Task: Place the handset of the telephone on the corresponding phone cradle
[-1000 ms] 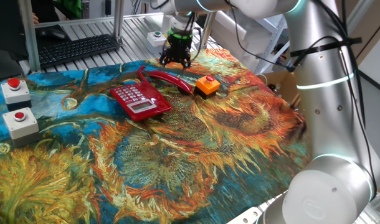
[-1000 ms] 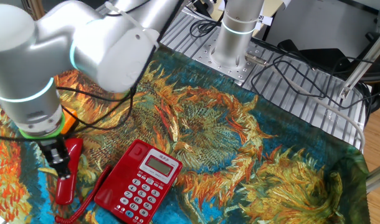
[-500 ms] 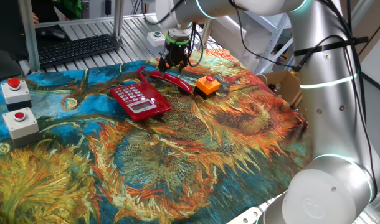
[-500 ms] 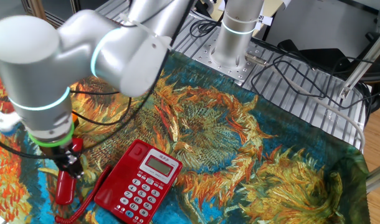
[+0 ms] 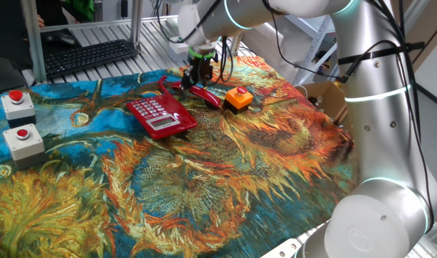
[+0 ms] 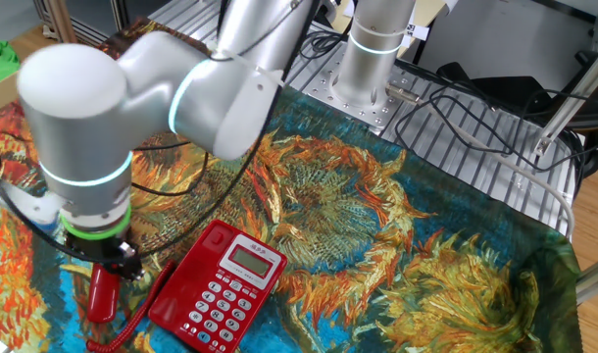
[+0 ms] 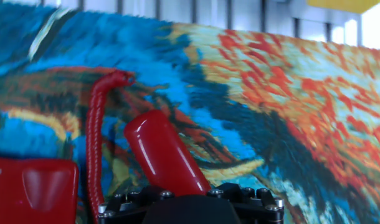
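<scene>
The red telephone [image 5: 160, 116] lies flat on the painted cloth, keys up, with its cradle side empty. The handset [image 5: 198, 92] rests on the cloth just behind it, joined by a thin red cord [image 7: 95, 146]. My gripper [image 5: 196, 77] is down over the handset's middle, open, with a finger on either side of the bar. In the other fixed view the gripper [image 6: 119, 267] sits on the handset [image 6: 102, 292], left of the telephone [image 6: 221, 284]. The hand view shows the handset's rounded end [image 7: 160, 151] running out from under the black hand; the fingertips are hidden.
An orange box with a red button [image 5: 238, 98] stands just right of the handset. Two grey boxes with red buttons [image 5: 18, 103] [image 5: 22, 138] sit at the cloth's left edge. A keyboard [image 5: 89, 56] lies behind. My arm's silver links [image 6: 181, 88] hang over the cloth.
The gripper has come down from above the handset until its fingers straddle it, and the wrist has turned. Handset and telephone have not moved.
</scene>
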Available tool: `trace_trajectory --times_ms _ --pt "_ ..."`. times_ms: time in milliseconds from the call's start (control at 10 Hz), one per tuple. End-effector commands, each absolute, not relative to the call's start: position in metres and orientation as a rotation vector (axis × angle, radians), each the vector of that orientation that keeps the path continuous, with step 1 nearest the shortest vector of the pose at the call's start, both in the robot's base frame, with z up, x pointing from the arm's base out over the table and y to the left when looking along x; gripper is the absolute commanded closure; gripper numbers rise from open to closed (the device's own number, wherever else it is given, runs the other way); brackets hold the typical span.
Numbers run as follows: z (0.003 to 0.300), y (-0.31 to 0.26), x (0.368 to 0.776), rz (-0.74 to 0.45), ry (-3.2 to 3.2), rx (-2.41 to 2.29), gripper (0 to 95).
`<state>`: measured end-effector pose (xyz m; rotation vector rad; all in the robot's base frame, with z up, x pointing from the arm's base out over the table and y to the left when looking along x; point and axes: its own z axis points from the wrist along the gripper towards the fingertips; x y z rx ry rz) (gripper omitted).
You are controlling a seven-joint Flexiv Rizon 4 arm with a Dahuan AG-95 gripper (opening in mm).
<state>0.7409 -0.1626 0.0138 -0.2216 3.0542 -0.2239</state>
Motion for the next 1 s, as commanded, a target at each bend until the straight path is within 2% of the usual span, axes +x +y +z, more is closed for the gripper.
trace_trajectory --times_ms 100,200,800,1000 --pt "0.009 -0.166 0.741 -0.224 3.068 -0.252 95.0" --pt "0.009 -0.168 0.741 -0.150 3.089 -0.189 95.0" --pt "0.019 -0.171 0.737 -0.222 3.121 -0.147 95.0" --pt "0.027 -0.171 0.735 -0.212 3.134 -0.054 95.0"
